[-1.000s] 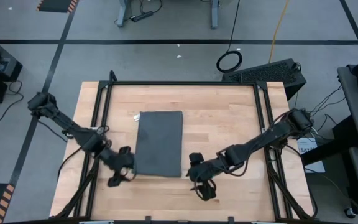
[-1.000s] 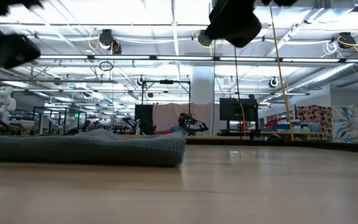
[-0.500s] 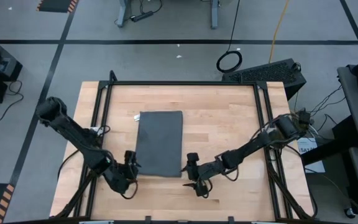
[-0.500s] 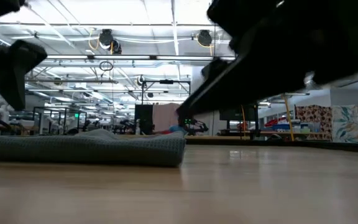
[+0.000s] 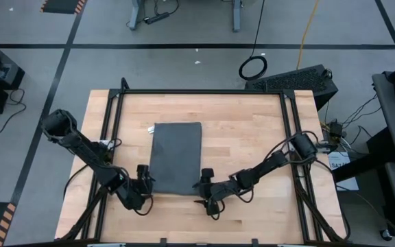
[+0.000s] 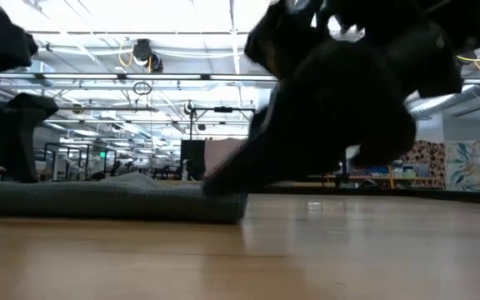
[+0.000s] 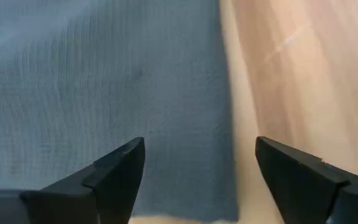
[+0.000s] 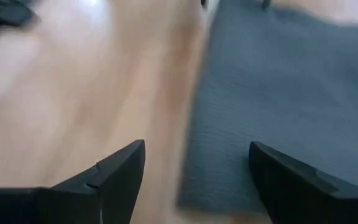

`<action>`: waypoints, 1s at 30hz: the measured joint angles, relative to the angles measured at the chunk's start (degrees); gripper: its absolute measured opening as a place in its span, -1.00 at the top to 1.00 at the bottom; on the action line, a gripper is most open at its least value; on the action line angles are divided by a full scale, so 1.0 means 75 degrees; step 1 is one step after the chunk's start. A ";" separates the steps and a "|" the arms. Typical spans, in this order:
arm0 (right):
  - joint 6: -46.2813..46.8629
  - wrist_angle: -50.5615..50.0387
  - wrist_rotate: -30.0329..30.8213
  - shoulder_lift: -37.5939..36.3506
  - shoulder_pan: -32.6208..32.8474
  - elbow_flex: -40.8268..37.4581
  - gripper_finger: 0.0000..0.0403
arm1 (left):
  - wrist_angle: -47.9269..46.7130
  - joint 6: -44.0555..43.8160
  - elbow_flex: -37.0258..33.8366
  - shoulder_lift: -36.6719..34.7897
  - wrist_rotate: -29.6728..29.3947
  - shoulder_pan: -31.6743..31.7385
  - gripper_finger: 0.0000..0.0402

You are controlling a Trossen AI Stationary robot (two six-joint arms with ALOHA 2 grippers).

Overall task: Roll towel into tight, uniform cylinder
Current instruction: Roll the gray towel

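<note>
Wide workshop floor all round, grey with black tape lines, and in the middle the pale wooden bench (image 5: 252,147) inside its black frame. Lying flat on it, left of centre, is the dark grey towel (image 5: 177,158), a tidy rectangle running from far to near, its small white tag (image 5: 149,128) poking out at the far left corner. No roll started yet.

Both arms are low at the towel's near edge. The left gripper (image 5: 145,184) sits just beside the near left corner, its fingers (image 7: 114,177) spread wide with nothing between them; the wrist view shows that corner right ahead of them. The right gripper (image 5: 203,186) sits at the near right corner, fingers (image 8: 120,171) equally wide apart and holding nothing, the towel's edge lying in front of them.

That cloth looks soft, light and floppy, with a woven texture that should grip rather than slip. It will likely sag and skew if lifted at one point, so the two near corners look like the places to pinch, evenly.
</note>
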 joint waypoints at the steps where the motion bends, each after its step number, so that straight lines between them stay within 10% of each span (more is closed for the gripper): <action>1: 0.0140 -0.0084 0.0044 0.0050 -0.0028 -0.0005 -0.38 | 0.0006 0.0000 -0.0080 -0.0008 0.0000 0.0000 -0.50; 9: 0.1227 -0.0005 0.0241 0.0418 -0.0166 0.0002 -0.13 | 0.0473 0.0017 -0.0507 -0.0009 0.0349 0.0044 -0.07; 20: 0.2563 0.0281 -0.0742 0.0428 -0.0206 0.0001 0.87 | 0.0997 -0.1043 -0.0570 -0.0008 0.0817 0.0050 0.90; 30: 0.5063 0.1368 -0.2557 0.0414 -0.0268 -0.0009 0.97 | 0.1896 -0.2808 -0.0576 -0.0580 0.3296 0.0165 0.94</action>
